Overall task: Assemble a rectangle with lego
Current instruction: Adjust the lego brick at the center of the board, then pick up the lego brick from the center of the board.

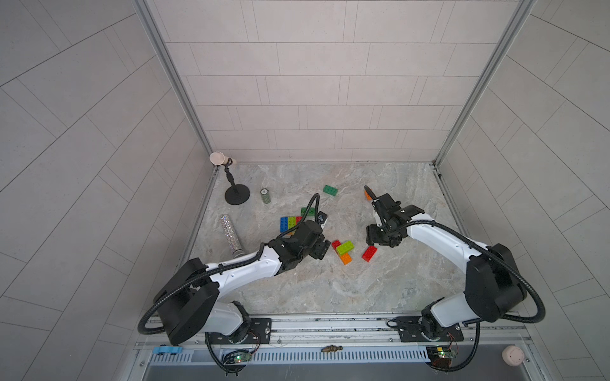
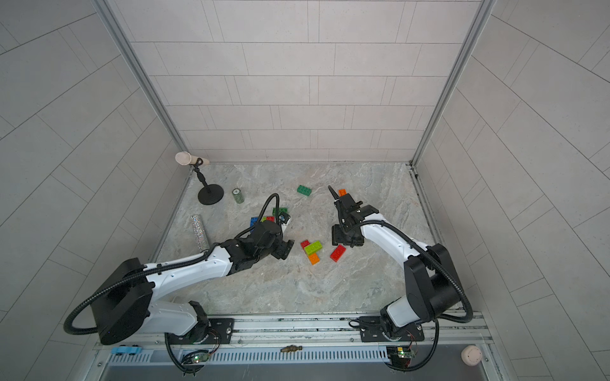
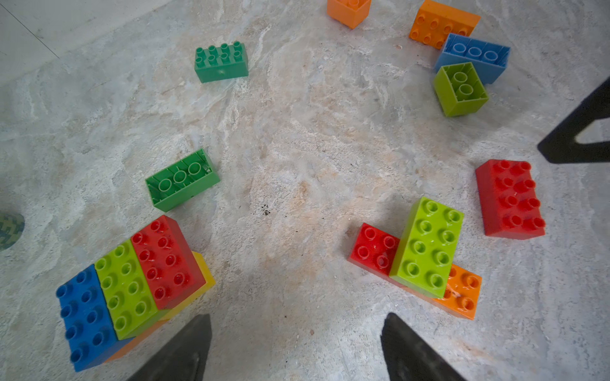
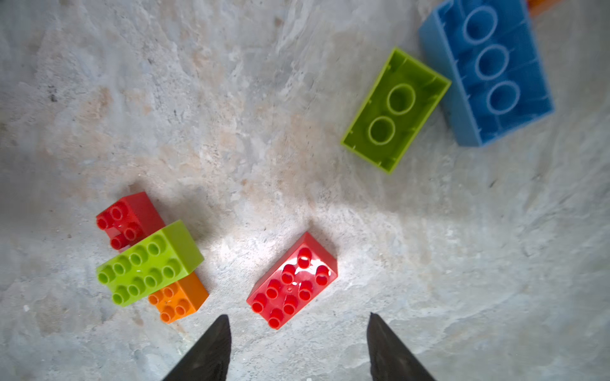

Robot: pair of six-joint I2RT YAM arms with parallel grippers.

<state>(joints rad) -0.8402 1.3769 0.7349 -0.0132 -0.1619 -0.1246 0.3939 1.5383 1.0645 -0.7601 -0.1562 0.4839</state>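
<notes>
You are seeing left jaws and right jaws standing apart, gripping nothing. Lego bricks (image 1: 345, 247) are lying scattered mid-frame on the surface (image 1: 330, 290), a red brick (image 4: 292, 280) just before the right jaws.

Soft even light, faint shadows, glare on red brick (image 4: 292, 280), wrist-view edges blurred, top views bowed.
</notes>
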